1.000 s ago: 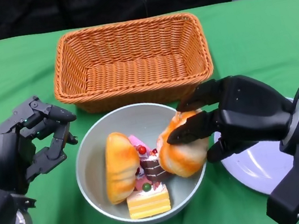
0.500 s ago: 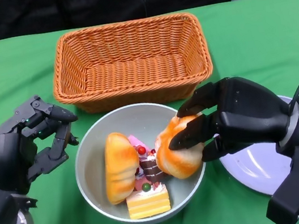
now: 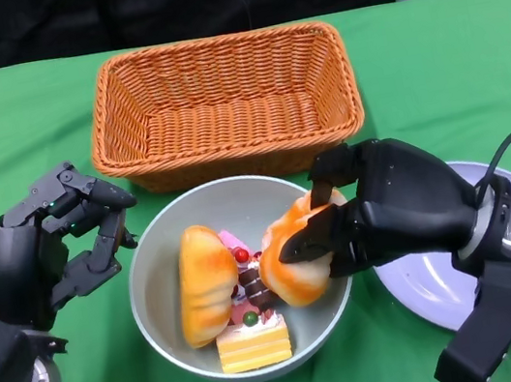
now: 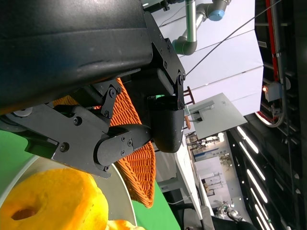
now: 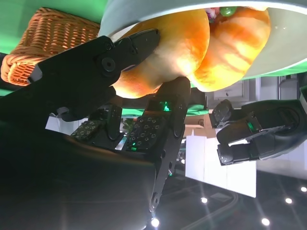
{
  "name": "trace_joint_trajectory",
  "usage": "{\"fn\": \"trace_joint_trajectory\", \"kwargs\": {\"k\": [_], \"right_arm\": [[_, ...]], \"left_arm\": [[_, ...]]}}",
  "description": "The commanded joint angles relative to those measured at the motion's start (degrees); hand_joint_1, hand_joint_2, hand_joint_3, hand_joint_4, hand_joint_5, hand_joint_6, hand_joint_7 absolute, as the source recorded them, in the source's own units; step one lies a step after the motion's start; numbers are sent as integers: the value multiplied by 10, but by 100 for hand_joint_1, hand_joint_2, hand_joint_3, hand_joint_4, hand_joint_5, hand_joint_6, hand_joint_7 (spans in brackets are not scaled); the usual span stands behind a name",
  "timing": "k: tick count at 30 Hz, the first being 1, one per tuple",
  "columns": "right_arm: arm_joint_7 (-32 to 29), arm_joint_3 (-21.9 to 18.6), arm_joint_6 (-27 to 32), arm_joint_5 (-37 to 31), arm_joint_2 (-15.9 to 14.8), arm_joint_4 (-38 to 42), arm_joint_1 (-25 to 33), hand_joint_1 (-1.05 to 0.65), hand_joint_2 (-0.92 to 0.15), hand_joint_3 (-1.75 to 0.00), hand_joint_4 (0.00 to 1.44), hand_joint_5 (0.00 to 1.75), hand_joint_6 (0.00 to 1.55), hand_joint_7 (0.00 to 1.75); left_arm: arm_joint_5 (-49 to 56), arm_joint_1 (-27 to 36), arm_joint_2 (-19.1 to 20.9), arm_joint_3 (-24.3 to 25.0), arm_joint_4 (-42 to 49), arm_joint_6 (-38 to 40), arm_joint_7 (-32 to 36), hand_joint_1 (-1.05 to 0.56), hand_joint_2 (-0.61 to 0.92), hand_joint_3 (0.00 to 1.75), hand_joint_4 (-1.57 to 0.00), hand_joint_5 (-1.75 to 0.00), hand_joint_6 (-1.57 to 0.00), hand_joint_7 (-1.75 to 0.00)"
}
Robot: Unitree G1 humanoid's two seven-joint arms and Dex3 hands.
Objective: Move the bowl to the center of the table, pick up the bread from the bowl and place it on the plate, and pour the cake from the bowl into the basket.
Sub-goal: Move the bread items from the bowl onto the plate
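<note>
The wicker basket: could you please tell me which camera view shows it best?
The head view: the orange woven wicker basket shows whole there, behind the grey bowl. The right wrist view catches only one corner; the left wrist view shows just a strip behind the left hand.

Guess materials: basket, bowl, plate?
Basket: woven wicker or a plastic imitation, orange-brown; the ribbed weave shows, the glossy strands leave it open.
Bowl: smooth pale grey-green, slight sheen; likely plastic or melamine, possibly glazed ceramic.
Plate: smooth pale lavender-grey, soft glare; likely plastic, not certain.
</note>
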Motion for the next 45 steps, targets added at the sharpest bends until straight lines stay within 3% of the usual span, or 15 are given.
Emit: {"fn": "trace_joint_trajectory", "kwargs": {"k": [1,3,5,7,13,16,19,30,39,45], "right_arm": [[-14,2,-5,7,1,8,-13,-27,-78,0,80,141,134,10],[-23,-1,-7,12,2,9,-11,-28,-78,0,76,149,128,23],[-31,-5,-12,19,4,11,-9,-26,-79,0,76,151,102,74],[-45,-5,-13,17,4,10,-9,-25,-80,0,77,150,94,87],[-72,-9,-19,24,7,9,-7,-22,-81,0,79,143,92,87],[-67,-17,-27,39,6,1,-2,-22,-80,0,82,137,95,79],[-53,-26,-41,62,4,-8,4,-21,-81,0,79,141,92,82],[21,-81,-77,131,-11,-60,42,-15,-84,-1,81,134,92,85],[91,-157,-88,187,-54,-150,130,-17,-85,0,86,135,94,85],[96,-200,-79,188,-57,-181,187,-14,-84,0,86,137,95,83]], "left_arm": [[6,2,9,2,0,-9,10,-17,71,82,-79,-162,-77,-130],[10,2,10,1,1,-11,14,-18,71,81,-79,-161,-77,-130],[9,2,9,2,0,-9,14,-18,71,81,-80,-160,-78,-129],[8,2,9,3,1,-9,13,-17,72,81,-80,-160,-78,-129],[8,4,9,2,-2,-2,13,-18,73,79,-80,-159,-78,-127],[17,6,9,1,-4,-5,26,-18,73,77,-80,-157,-79,-125],[23,6,10,0,-4,-5,35,-18,74,76,-80,-156,-79,-125],[6,5,10,3,-5,4,21,-16,76,73,-79,-158,-80,-122],[-5,4,11,5,-6,13,17,-15,75,75,-81,-156,-82,-121],[-3,3,16,5,-4,15,17,-16,73,77,-81,-156,-82,-120]]}}
